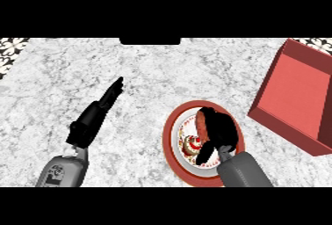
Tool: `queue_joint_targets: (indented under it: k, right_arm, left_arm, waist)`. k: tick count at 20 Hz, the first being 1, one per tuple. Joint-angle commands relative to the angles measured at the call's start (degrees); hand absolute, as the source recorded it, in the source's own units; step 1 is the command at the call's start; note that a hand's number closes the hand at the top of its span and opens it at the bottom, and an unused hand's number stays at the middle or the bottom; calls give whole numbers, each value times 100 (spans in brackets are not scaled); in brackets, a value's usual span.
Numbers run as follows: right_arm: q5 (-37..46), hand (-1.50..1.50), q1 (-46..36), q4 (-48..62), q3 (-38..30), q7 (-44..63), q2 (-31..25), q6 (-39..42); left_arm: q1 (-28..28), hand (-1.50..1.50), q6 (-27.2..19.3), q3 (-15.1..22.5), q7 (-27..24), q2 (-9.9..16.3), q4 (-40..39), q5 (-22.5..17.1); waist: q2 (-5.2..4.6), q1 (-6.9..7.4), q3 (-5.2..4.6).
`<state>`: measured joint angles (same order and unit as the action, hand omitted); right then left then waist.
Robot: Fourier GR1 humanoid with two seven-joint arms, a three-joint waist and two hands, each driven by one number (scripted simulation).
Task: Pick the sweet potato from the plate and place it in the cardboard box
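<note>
A red-rimmed plate (170, 140) with a patterned white centre lies on the counter near the lower middle. On it is the reddish-brown sweet potato (203, 125), long and partly hidden. My right hand (220, 129) is over the plate with its fingers curled round the sweet potato. The box (295, 94) is red-brown, open on top, and sits to the right of the plate. My left hand (97, 114) stays open at the left with straight fingers pointing up and away from the plate.
The marble counter (149, 74) extends across the view. A dark rectangular object (149, 41) sits at the top edge. Patterned tile corners (12, 46) show at the top left and top right.
</note>
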<state>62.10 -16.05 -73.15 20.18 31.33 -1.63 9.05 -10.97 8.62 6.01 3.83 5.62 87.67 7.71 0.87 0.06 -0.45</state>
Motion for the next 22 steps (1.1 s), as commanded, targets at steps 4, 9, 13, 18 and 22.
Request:
queue_joint_targets:
  k: [4,9,13,18,22]
  right_arm:
    - [-313,150,335,-501,512,-2913,-1701,119]
    - [-454,150,289,-1077,898,-4802,-2624,-172]
    - [-962,150,335,-1516,367,-6318,-3568,-774]
    - [-2227,150,650,-1515,-561,-8187,-4489,-971]
    - [-3232,150,770,-1152,-1355,-9581,-5227,-654]
  left_arm:
    - [-11,0,-44,-45,153,-44,18,-14]
    - [47,0,-71,-23,112,-96,25,-21]
    - [79,0,-121,-138,83,-40,29,-31]
    - [256,0,-159,-219,-43,47,17,7]
    - [275,0,-138,-219,-19,68,148,-13]
  waist:
    - [-58,-106,62]
    - [7,-148,95]
    - [12,-381,106]
    - [-45,-502,103]
    - [-34,-514,104]
